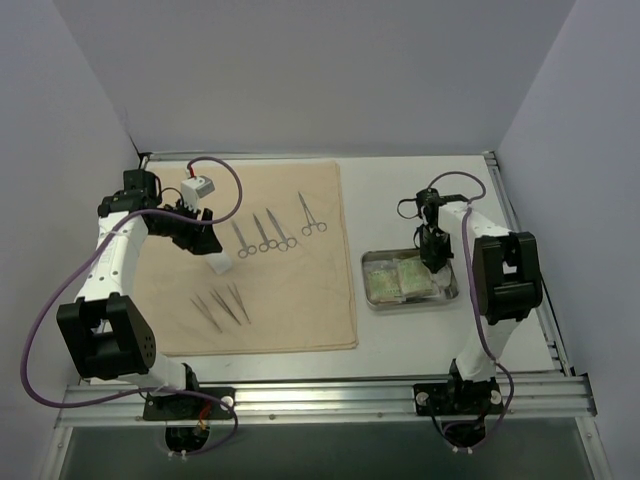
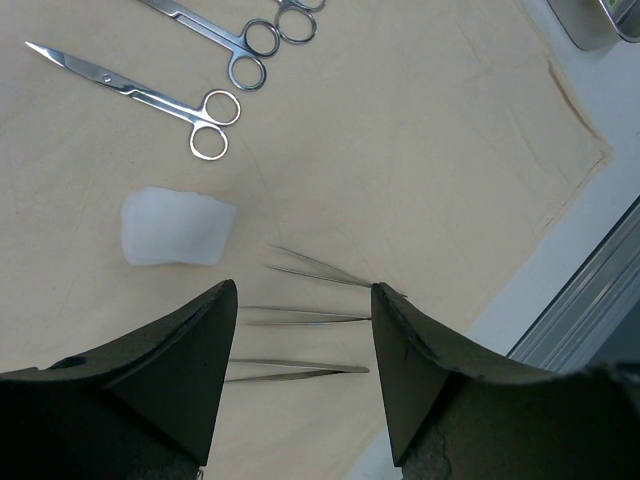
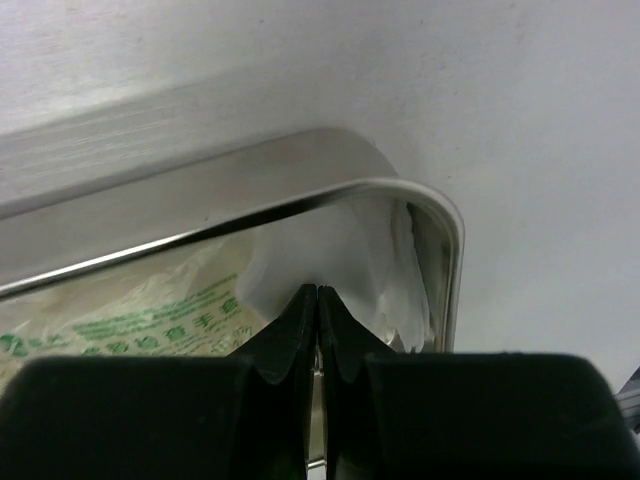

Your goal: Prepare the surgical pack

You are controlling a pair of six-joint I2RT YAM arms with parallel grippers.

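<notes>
**Right gripper shut in the tray, left gripper spread over the cloth**

The right gripper (image 3: 317,298) is holding its fingers pressed together, with nothing visible between them. Its tips are meeting a white pad (image 3: 330,245) in the far right corner of the steel tray (image 3: 300,205), beside a green-printed packet (image 3: 150,310). The tray is sitting on the table (image 1: 420,190), just beside the beige cloth's (image 2: 430,150) right edge. The left gripper (image 2: 302,300) is hanging spread above the cloth's left half, over the tweezers (image 2: 300,315) and near a gauze square (image 2: 175,228) and the forceps (image 2: 132,90).

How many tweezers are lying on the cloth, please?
3 tweezers, side by side on the cloth, left of its middle, toward the near edge. None appears hidden.
</notes>
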